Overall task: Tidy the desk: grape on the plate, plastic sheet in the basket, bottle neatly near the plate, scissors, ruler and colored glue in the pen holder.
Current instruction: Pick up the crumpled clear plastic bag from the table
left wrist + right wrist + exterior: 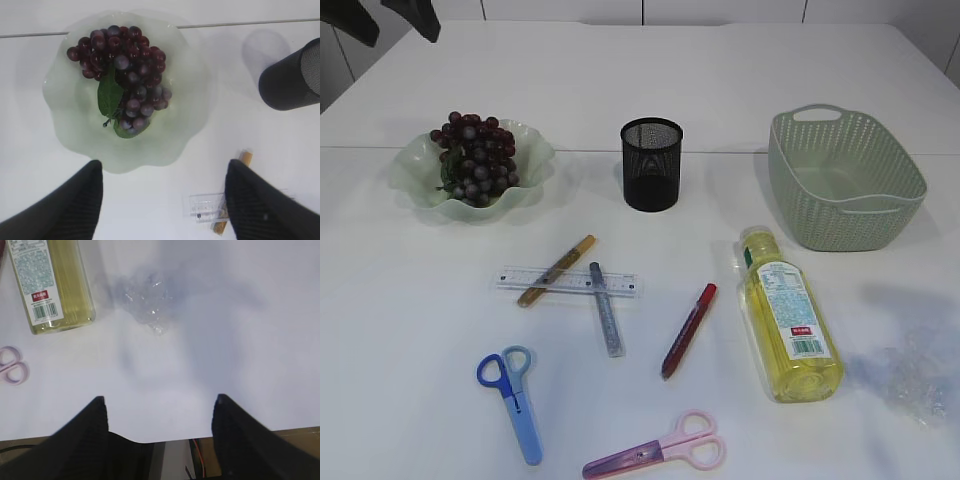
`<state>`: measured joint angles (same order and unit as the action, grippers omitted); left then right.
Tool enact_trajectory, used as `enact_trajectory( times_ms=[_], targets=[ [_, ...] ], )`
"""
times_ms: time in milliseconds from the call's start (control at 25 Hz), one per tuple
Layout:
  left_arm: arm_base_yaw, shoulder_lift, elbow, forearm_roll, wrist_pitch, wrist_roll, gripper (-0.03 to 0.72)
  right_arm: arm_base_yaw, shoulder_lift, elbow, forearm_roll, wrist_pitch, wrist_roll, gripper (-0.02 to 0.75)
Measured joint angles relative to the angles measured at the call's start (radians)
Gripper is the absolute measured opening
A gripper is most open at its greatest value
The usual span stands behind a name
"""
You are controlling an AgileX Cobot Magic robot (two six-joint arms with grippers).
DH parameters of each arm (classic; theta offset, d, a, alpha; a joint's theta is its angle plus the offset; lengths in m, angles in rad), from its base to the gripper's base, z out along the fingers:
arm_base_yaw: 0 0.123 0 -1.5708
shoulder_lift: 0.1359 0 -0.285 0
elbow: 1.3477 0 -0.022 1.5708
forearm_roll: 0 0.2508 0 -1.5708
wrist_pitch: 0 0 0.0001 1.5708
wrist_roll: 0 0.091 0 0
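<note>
The grapes lie on the pale green plate at the back left. In the left wrist view my left gripper is open and empty, high above the table just in front of the plate and grapes. The yellow bottle lies on its side at the right. The clear plastic sheet lies crumpled to its right. My right gripper is open and empty above the table's front edge, short of the sheet and bottle.
The black mesh pen holder stands at the back centre and the green basket at the back right. The clear ruler, gold, silver and red glue, blue scissors and pink scissors lie in front.
</note>
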<state>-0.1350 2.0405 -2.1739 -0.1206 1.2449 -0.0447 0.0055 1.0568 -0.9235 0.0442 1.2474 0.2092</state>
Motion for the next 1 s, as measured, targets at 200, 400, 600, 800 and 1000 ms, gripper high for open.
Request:
enact_trajectory(
  times_ms=[200,400,600,800,1000],
  targets=[
    [0.0,-0.152,0.179,0.007,0.0,0.0,0.555,0.0,0.059,0.0,0.004,-0.002,-0.036,0.51],
    [0.0,-0.313,0.418,0.02,0.0,0.0,0.556,0.0,0.12,-0.002,0.005,-0.055,-0.073,0.51],
    [0.0,-0.44,0.563,0.026,0.0,0.0,0.555,0.0,0.207,-0.002,0.016,-0.13,-0.11,0.51],
    [0.0,-0.486,0.598,0.04,0.002,0.0,0.556,0.087,0.328,-0.002,0.001,-0.2,-0.12,0.51],
    [0.0,-0.526,0.598,0.04,0.002,0.0,0.556,0.139,0.46,-0.002,-0.031,-0.266,-0.089,0.51]
  ],
)
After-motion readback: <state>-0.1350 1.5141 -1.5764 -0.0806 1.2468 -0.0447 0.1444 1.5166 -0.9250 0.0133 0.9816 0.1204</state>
